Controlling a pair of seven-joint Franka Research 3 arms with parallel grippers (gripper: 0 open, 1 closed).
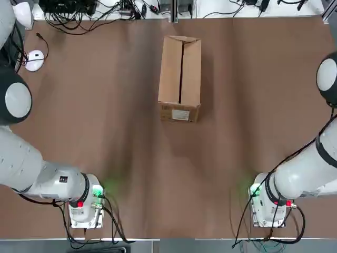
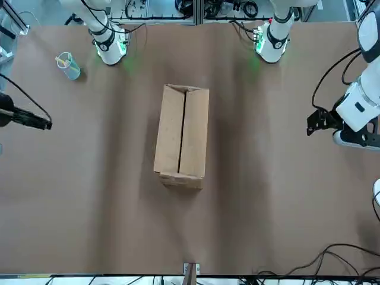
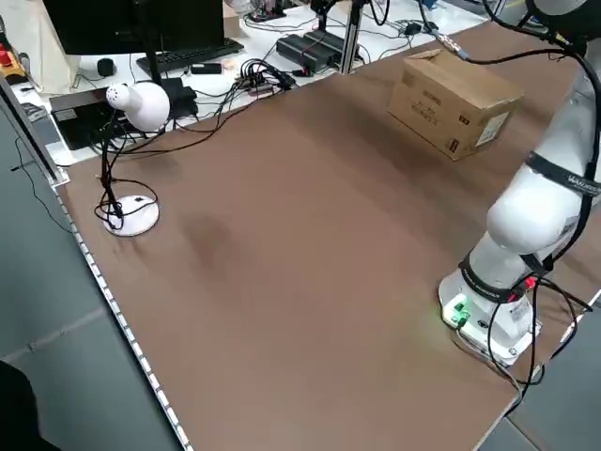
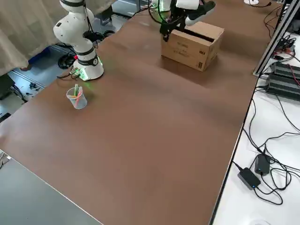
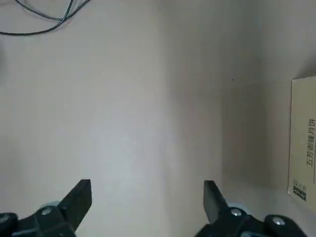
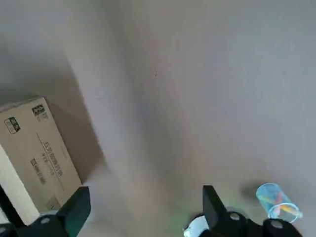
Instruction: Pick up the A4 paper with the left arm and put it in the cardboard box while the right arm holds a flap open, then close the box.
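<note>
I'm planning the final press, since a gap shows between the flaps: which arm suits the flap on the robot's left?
Probably left: its gripper hangs open on that flap's side, while the right gripper is beyond the box's opposite side.

Plain brown cardboard box (image 1: 180, 74), white label (image 1: 180, 115)

On the counter (image 2: 237, 225), the cardboard box (image 2: 195, 133) is placed between the right fingers (image 2: 48, 124) and the left fingers (image 2: 311, 124), touched by neither. A narrow gap is seen between its long flaps (image 2: 170, 132). Near the right arm's base, a cup (image 2: 69, 66) is seen.
</note>
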